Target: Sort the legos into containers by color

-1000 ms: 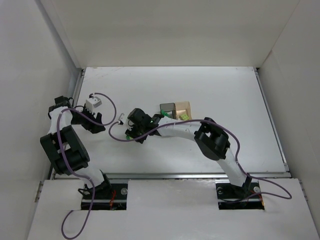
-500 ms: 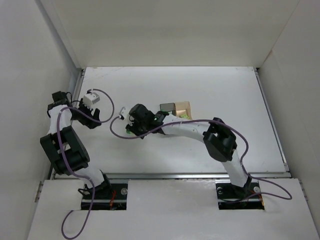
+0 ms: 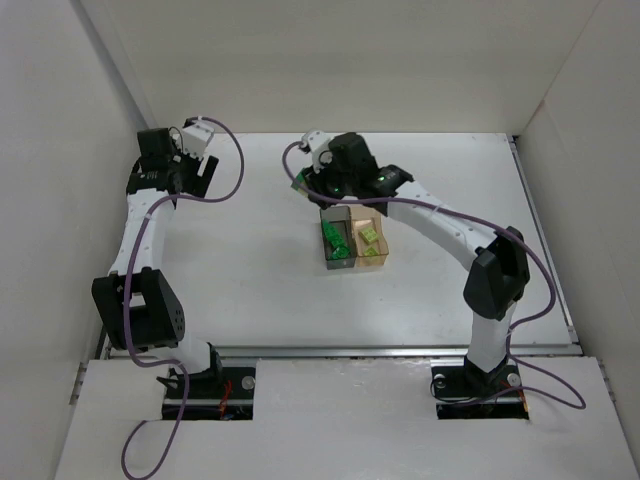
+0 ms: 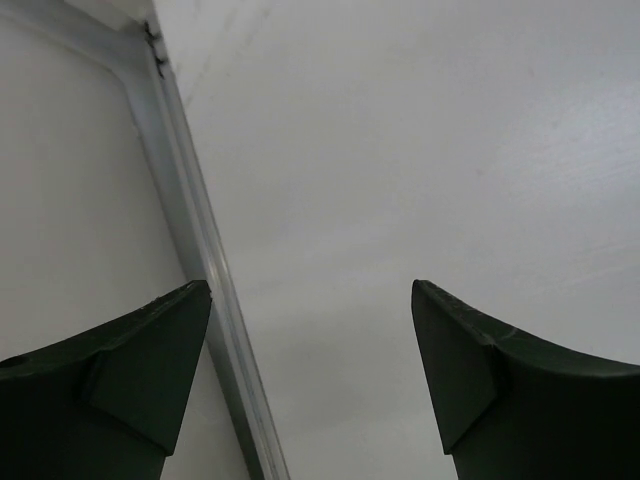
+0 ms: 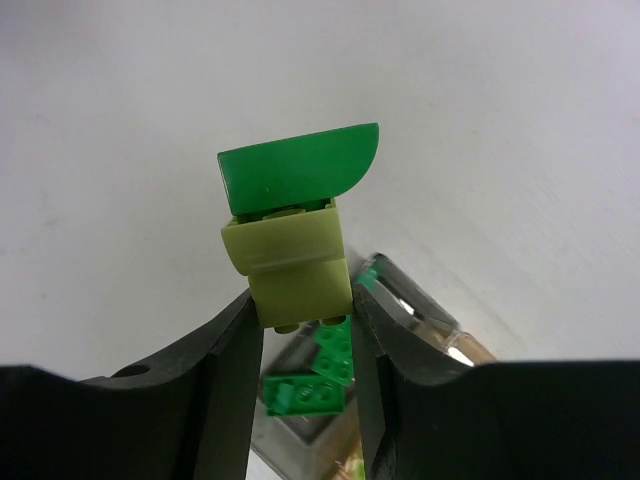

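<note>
White laminate, matte and faintly scuffed, makes up the table [image 3: 250, 270] that fills most of what I see. An aluminium rail [image 4: 200, 250] runs along its left edge; my left wrist view cuts it off at top and bottom.

The two containers sit side by side, touching, near the table's middle: the smoky grey container [image 3: 338, 264] on the left and the amber container [image 3: 373, 264] on the right. Both are translucent, thin-walled rectangles. From my right wrist much of the grey one shows, partly blocked by my own fingers and the held brick.

My left gripper [image 4: 310, 290] hangs over the far left corner, its dark wedge-shaped jaws spread apart with nothing between them. My right gripper [image 5: 302, 300] hovers just beyond the grey container, jaws clamped on a pale yellow-green brick [image 5: 290, 265]. Its lower studs are half hidden between the pads. A glossy dark green curved piece [image 5: 295, 175] is stuck on top of it.

Dark green legos [image 3: 334, 240] lie jumbled in the grey container and pale yellow-green legos [image 3: 368, 237] in the amber. From above they are too small to count.
</note>
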Motion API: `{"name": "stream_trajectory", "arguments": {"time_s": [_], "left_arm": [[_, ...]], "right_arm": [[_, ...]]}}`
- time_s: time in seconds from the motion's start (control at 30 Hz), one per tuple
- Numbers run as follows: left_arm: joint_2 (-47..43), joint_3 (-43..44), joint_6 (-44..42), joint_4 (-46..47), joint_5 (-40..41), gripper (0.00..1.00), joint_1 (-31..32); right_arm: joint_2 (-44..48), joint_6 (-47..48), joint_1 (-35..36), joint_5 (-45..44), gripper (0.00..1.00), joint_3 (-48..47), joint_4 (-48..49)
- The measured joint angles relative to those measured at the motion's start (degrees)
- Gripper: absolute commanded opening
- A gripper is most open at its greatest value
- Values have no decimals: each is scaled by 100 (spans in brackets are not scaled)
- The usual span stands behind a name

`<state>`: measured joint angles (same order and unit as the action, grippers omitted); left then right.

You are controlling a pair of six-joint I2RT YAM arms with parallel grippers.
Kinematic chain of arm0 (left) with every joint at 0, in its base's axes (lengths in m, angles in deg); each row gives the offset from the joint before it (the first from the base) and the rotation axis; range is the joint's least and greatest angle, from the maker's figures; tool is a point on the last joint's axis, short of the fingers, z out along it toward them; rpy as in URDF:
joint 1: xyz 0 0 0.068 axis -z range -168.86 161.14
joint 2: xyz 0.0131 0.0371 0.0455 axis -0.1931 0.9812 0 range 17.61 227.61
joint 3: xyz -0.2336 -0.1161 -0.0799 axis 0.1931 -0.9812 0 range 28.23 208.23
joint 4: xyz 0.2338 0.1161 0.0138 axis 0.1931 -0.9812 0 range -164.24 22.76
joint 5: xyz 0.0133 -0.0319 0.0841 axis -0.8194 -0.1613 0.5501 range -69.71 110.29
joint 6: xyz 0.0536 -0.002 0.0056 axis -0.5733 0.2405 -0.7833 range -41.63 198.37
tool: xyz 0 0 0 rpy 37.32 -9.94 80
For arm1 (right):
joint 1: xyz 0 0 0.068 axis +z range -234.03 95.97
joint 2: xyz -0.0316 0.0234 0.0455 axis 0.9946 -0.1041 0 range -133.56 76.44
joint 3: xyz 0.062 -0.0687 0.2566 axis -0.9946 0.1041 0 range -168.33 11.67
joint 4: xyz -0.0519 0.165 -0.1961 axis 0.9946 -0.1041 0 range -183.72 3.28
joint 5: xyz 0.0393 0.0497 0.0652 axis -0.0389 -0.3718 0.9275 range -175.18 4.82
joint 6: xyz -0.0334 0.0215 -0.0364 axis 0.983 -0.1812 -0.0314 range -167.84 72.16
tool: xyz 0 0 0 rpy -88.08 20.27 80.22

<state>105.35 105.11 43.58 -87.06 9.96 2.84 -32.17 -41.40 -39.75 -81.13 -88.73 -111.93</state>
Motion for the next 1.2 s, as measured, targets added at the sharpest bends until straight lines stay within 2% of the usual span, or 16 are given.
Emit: {"name": "stream_trajectory", "arguments": {"time_s": [0.1,0.17,0.2,0.33,0.43,0.6,0.77,0.83,0.97,1.13,1.2], "left_arm": [[-35,372,-203,184,11,93,83],[-188,420,-852,557,-26,96,160],[-326,310,-1281,892,-52,100,210],[-1040,-752,-2896,2557,-94,100,431],[-1069,-1073,-3281,3355,87,100,634],[-1292,-1357,-3589,3414,90,100,1386],[-2970,-3407,-4743,3556,-872,100,2354],[-3368,-3910,-5219,3554,-1211,100,2634],[-3165,-4006,-5722,3694,-1443,100,3008],[-2430,-3838,-6192,3860,-1436,91,3198],[-2284,-3788,-6387,3862,-1419,91,3198]], "right_arm": [[181,20,-586,426,0,0,-173],[273,46,-793,667,0,-4,-291],[310,66,-833,761,0,-4,-341],[400,131,-787,925,0,-4,-496],[426,155,-756,1021,0,-4,-533],[476,146,-868,1445,0,-4,-592],[485,144,-973,1906,0,-208,-817],[485,142,-973,2050,0,-332,-885],[485,142,-966,2297,0,-422,-935],[485,131,-872,2391,0,-420,-1150],[485,129,-813,2417,0,-411,-1204]]}}
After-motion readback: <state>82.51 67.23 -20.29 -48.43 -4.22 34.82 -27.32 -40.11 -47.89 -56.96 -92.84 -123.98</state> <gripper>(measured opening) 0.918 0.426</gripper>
